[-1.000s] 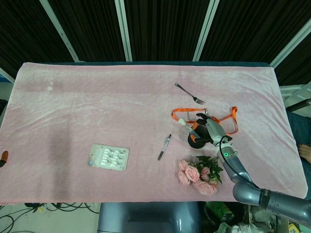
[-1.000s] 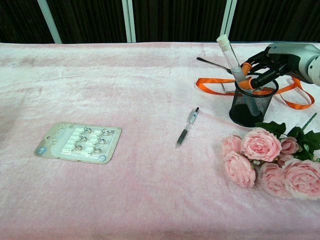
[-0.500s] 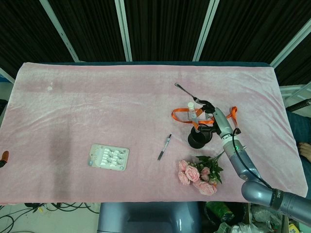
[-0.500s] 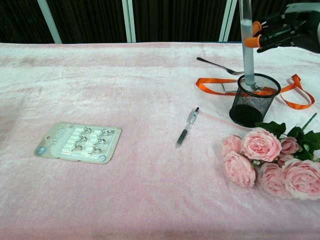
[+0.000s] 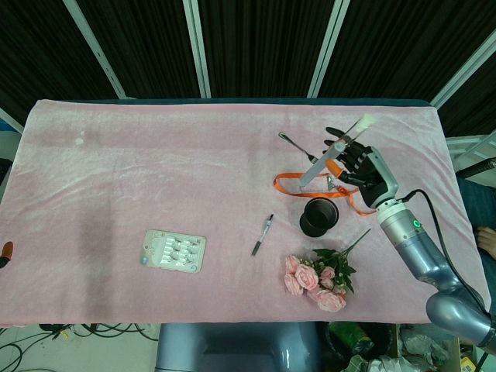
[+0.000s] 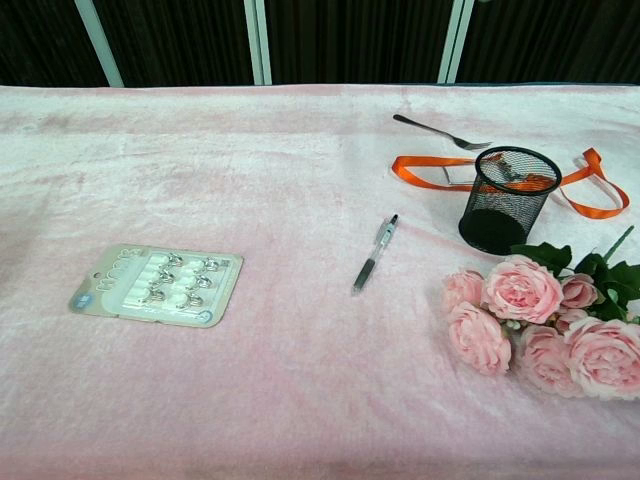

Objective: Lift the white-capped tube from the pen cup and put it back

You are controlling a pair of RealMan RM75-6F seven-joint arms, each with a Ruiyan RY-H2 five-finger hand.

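In the head view my right hand (image 5: 360, 165) holds the white-capped tube (image 5: 332, 154) up in the air, tilted, with its white cap at the upper right. The tube is fully out of the black mesh pen cup (image 5: 318, 217), which stands upright on the pink cloth below and to the left of the hand. The chest view shows the pen cup (image 6: 507, 198) with no tube in it, and neither the hand nor the tube appears there. A fingertip of my left hand shows at the left edge of the head view.
An orange ribbon (image 5: 288, 180) loops behind the cup and a fork (image 5: 302, 149) lies beyond it. A pen (image 5: 262, 235) lies left of the cup, pink roses (image 5: 318, 280) in front, and a blister card (image 5: 173, 251) sits at the left.
My right hand has risen with the tube, drawing it wholly out of the cup and tilting it. Hand and tube have left the chest view.
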